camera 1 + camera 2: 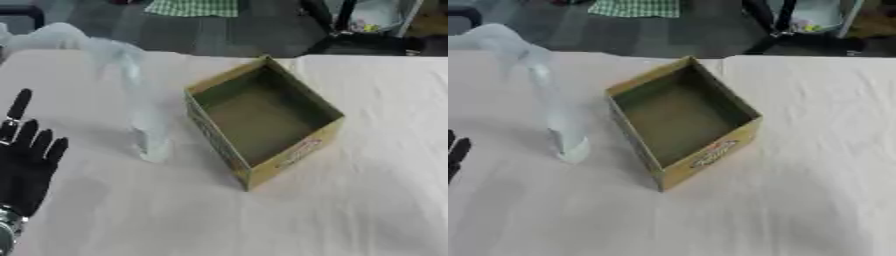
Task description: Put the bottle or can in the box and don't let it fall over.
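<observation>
An open cardboard box [262, 120], yellow-green outside and empty inside, sits turned at an angle near the middle of the white-covered tabletop [376, 200]. Just to its left, apart from it, stands a pale, see-through smear [150, 135] that may be a clear bottle standing upright; it is too blurred to be sure. The left hand [26, 160] is in the air at the lower left edge, well away from both, its black fingers [19, 105] straight, spread and pointing up, holding nothing. The right hand shows in neither view.
</observation>
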